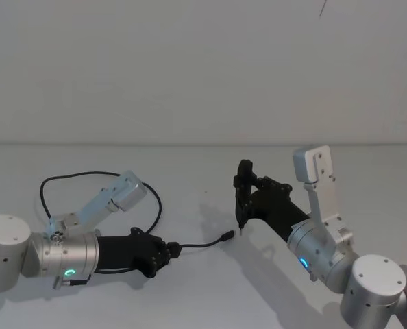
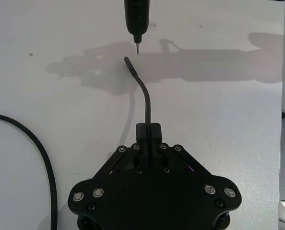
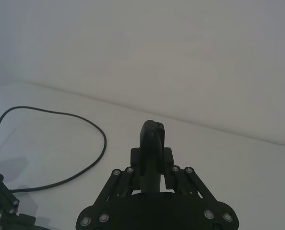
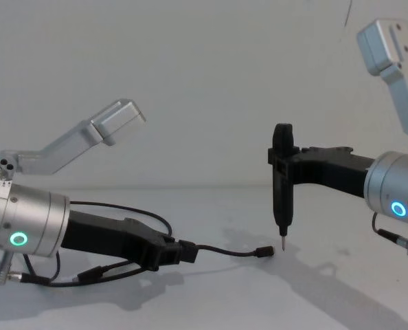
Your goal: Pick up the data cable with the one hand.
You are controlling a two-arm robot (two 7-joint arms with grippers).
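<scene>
Left pincer (image 1: 168, 252), low over the white tabletop (image 1: 210, 295) at the left: lies almost level, points rightward, jaws closed on the data cable (image 1: 205, 243) a short way back from one plug. Behind it, a wide loop of the cable on the tabletop, curving round beyond the left arm (image 1: 53, 252). Past the fingertips, a short free stretch, bending toward the middle and ending in the small plug (image 4: 264, 251), with its shadow alongside. Just right of that plug, not touching it, the metal tip of an upright screwdriver-like tool (image 4: 281, 185), pointing down, near the tabletop. Farther right, the right pincer (image 4: 286, 161), clamped round the tool's black body, reaching in from the right edge.
</scene>
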